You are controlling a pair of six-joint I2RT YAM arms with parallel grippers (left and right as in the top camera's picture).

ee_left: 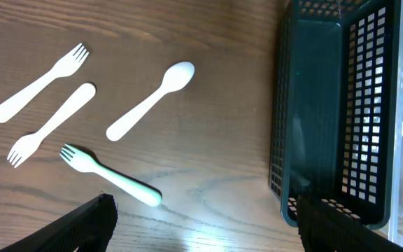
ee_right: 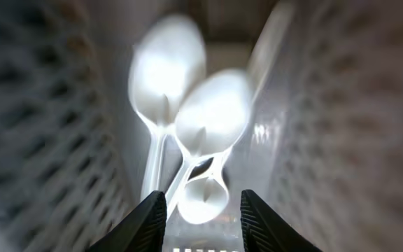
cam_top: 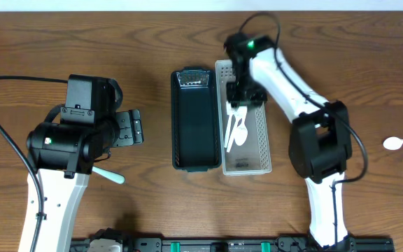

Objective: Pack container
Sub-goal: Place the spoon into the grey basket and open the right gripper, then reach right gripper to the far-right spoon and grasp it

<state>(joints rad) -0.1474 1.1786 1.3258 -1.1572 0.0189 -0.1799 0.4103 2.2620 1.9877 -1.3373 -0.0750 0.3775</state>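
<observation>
A white mesh container (cam_top: pixel 257 143) stands beside a black mesh container (cam_top: pixel 191 119) at the table's middle. Three white spoons (cam_top: pixel 235 129) lie in the white one. My right gripper (cam_top: pixel 243 91) hangs over its far end, open. In the right wrist view the fingertips (ee_right: pixel 145 224) stand apart just above the spoons (ee_right: pixel 212 115), and the nearest spoon bowl (ee_right: pixel 205 199) lies loose below the gap. My left gripper (ee_left: pixel 205 231) is wide open and empty over bare table, left of the black container (ee_left: pixel 334 105). Ahead of it lie a mint fork (ee_left: pixel 110 178), a white spoon (ee_left: pixel 149 100) and two white forks (ee_left: pixel 40 82).
Another white spoon (cam_top: pixel 397 142) lies alone at the far right of the table. The mint fork's handle (cam_top: pixel 107 173) pokes out from under the left arm. The black container holds nothing that I can see.
</observation>
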